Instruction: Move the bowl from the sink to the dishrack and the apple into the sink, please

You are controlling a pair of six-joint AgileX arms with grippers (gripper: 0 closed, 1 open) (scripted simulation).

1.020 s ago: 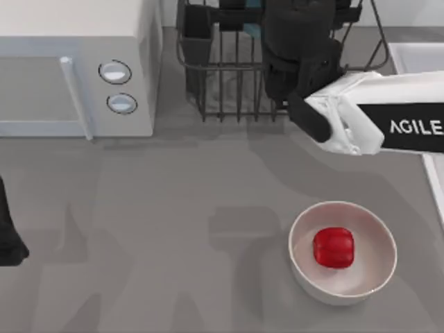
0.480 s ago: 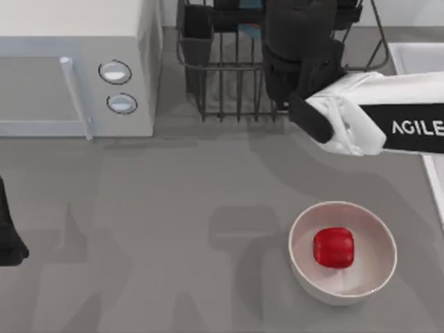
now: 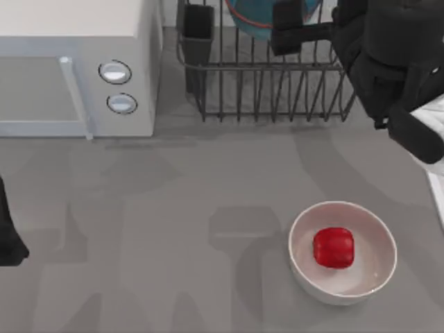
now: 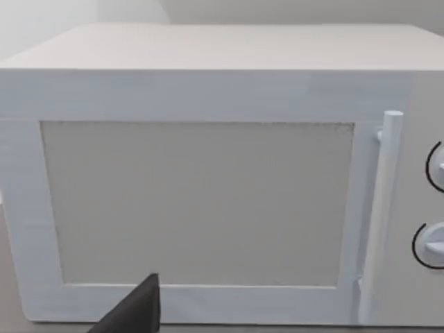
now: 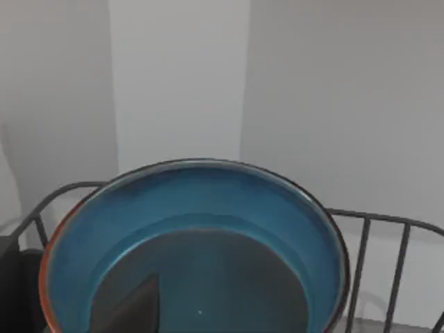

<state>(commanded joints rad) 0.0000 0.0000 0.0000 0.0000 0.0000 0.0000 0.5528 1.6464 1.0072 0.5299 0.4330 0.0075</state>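
The teal-blue bowl point(image 3: 253, 17) with its orange-red rim stands in the dark wire dishrack point(image 3: 270, 90) at the table's back; the right wrist view faces the bowl point(image 5: 201, 236) inside the dishrack point(image 5: 368, 243). My right gripper point(image 3: 318, 19) hovers open at the rack's right end, beside the bowl and not holding it. The red apple point(image 3: 334, 248) lies in a white bowl point(image 3: 374, 270) at the front right. A strip of the sink point(image 3: 437, 187) shows at the right edge. My left arm point(image 3: 7, 236) is parked at the left edge, its fingertip point(image 4: 132, 312) facing the microwave.
A white microwave point(image 3: 69, 62) fills the back left, and the left wrist view looks at the microwave point(image 4: 201, 201) door up close. A black utensil cup point(image 3: 198, 24) sits at the rack's left corner. Bare grey tabletop point(image 3: 173, 229) lies between the rack and the white bowl.
My right arm has drawn back to the right from above the rack's middle, uncovering the teal bowl left standing in the rack. The apple and left arm have not moved.
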